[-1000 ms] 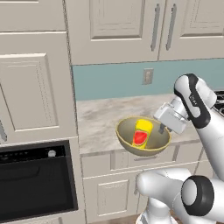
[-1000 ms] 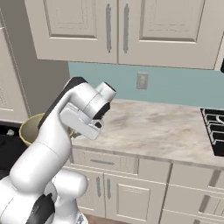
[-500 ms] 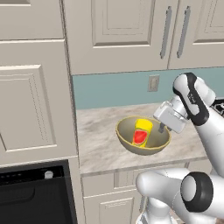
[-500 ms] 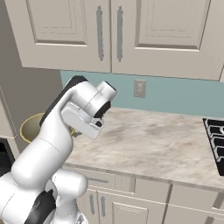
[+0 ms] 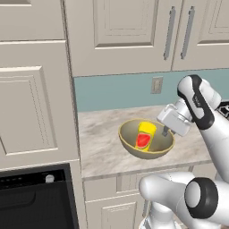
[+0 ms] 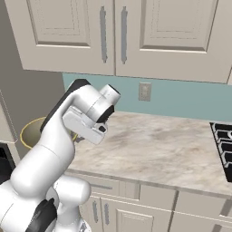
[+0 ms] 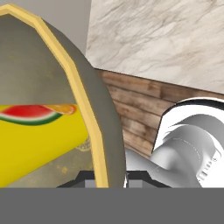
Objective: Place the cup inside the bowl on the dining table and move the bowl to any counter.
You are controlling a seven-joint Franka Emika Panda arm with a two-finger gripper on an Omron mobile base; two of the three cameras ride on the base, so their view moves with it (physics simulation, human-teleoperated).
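1. Far left in the left base view, a dark oven (image 5: 31,197) sits low, with a tall cream cabinet (image 5: 31,103) above it.
2. Right of the oven, the beige marbled counter (image 5: 100,138) runs along a teal wall (image 5: 112,91), an outlet (image 5: 156,85) set in that wall. This is a plain work surface, so it looks a fit place to leave the bowl.
3. The bowl (image 5: 146,138) hangs over the counter near its front edge, right of the oven. It seems carried just clear of the surface, though whether its base touches cannot be told.
4. The cup (image 5: 145,134) lies tilted inside the bowl, red patch facing out. It rests there because the bowl serves as its carrier, so the first half of the task looks done.
5. At the bowl's right rim, the tool (image 5: 166,131) is pinched narrowly on the bowl wall, one finger inside and one outside. Holding the rim lets the arm lift the bowl without disturbing the cup.
6. In the hand view, the bowl's yellow rim (image 7: 89,113) runs straight down between the finger tips, with the cup (image 7: 39,144) to the left of the rim, inside the bowl.
7. Judged from this, lowering the bowl onto the counter and letting go remain.
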